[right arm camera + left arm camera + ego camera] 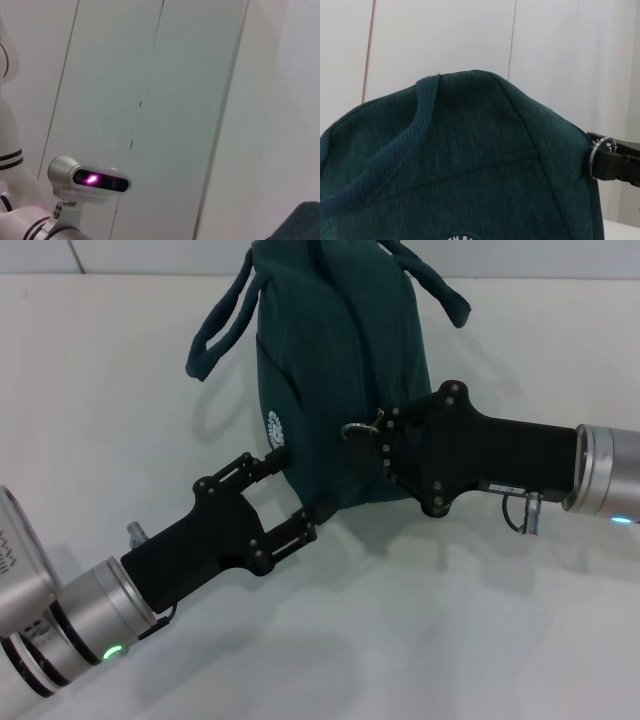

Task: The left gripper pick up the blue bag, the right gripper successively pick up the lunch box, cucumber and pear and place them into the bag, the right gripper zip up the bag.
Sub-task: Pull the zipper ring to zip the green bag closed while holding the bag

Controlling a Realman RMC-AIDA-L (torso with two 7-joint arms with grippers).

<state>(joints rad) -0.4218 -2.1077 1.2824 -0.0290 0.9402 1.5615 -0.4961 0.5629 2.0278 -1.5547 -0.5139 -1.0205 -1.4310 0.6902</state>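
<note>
Standing upright on the white table (pixel 90 390): the dark teal bag (pixel 335 390), bulging, with both loop handles drooping outward near its top. Dark teal fabric filling most of the left wrist view (pixel 460 165), a round white logo peeking in at the lower edge.

Reaching in from the lower left: the left gripper (pixel 290 495), silver wrist and green light behind it. Jaws spread wide, one fingertip against the bag's side near the white logo, the other at the bag's lower corner; bag fabric just beyond the gap rather than clearly between the fingers. No firm grip visible.

Coming in from the right: the right gripper (pixel 372 440), pressed against the bag's near face at mid height. Jaws drawn together on the silver ring pull (pixel 358 428), apparently pinching it, though the contact is partly hidden. Same ring seen in the left wrist view (pixel 600 150), at the bag's edge, held by black fingertips.

Smallest: a corner of teal fabric in the right wrist view (pixel 300 222).
</note>
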